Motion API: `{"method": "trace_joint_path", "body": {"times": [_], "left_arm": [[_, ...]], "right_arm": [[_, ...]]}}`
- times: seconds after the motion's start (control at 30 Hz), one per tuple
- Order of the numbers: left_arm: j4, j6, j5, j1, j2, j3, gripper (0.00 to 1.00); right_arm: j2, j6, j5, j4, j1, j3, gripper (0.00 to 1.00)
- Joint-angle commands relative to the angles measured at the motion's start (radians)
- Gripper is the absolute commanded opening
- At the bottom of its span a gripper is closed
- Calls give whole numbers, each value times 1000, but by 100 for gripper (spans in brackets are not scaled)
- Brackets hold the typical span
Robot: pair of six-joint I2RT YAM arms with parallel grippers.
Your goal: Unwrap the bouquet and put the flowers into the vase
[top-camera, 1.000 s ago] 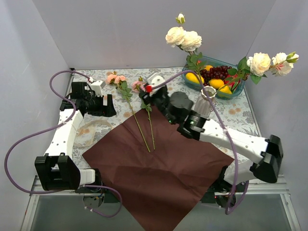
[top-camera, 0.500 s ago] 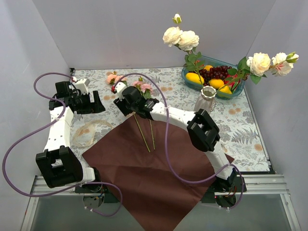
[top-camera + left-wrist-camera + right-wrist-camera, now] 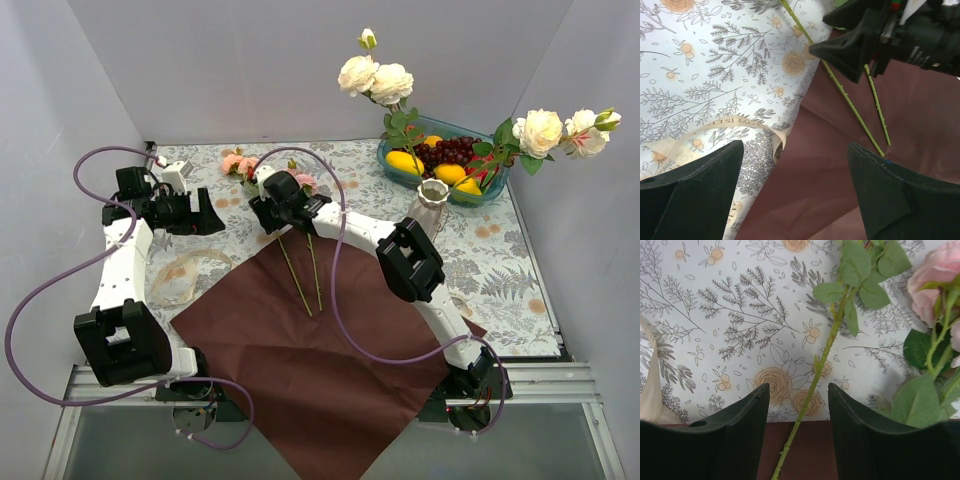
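Observation:
Two pink flowers [image 3: 300, 181] lie on the table with their thin stems [image 3: 296, 275] across the top corner of the unfolded dark red bouquet paper [image 3: 330, 360]. My right gripper [image 3: 284, 220] hangs low over them, open. Its fingers [image 3: 747, 435] stand either side of one green stem [image 3: 816, 377] without touching it. My left gripper [image 3: 208, 218] hovers open to the left, above the paper's edge [image 3: 805, 190] and the loose cream ribbon [image 3: 715, 125]. The white vase [image 3: 432, 203] stands at the right, with cream roses [image 3: 378, 80] rising above it.
A teal fruit bowl [image 3: 492, 186] sits behind the vase at the back right. More cream roses [image 3: 545, 130] lean out over it towards the right wall. The ribbon [image 3: 190, 270] lies coiled on the floral cloth left of the paper. My right arm's elbow [image 3: 408, 262] spans the paper.
My right arm has come down from high above, slightly to the left, to low over the pink flowers' stems. The left gripper has drawn back slightly to the left.

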Motion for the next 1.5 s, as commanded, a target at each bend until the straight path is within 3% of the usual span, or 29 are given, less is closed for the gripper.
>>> {"method": "trace_joint_path", "body": {"times": [0.0, 0.6, 0.67, 0.8, 1.0, 1.3, 1.47], "left_arm": [[-3, 11, 72, 3, 13, 26, 84], [-66, 37, 134, 5, -46, 37, 85], [-81, 45, 135, 3, -58, 43, 85], [-90, 53, 129, 3, -93, 53, 85], [-106, 53, 129, 3, -116, 49, 85], [-182, 73, 152, 3, -118, 120, 85], [-219, 89, 163, 5, -144, 132, 85]], "right_arm": [[42, 24, -31, 1, 8, 43, 57], [94, 50, 12, 10, 4, -6, 54], [98, 56, 13, 8, 1, -13, 48], [93, 46, 6, 4, -1, 0, 18], [50, 36, 36, -24, -1, 59, 1], [-140, 33, 78, 11, -1, 180, 1], [-289, 6, 124, 82, 7, 134, 1]]}}
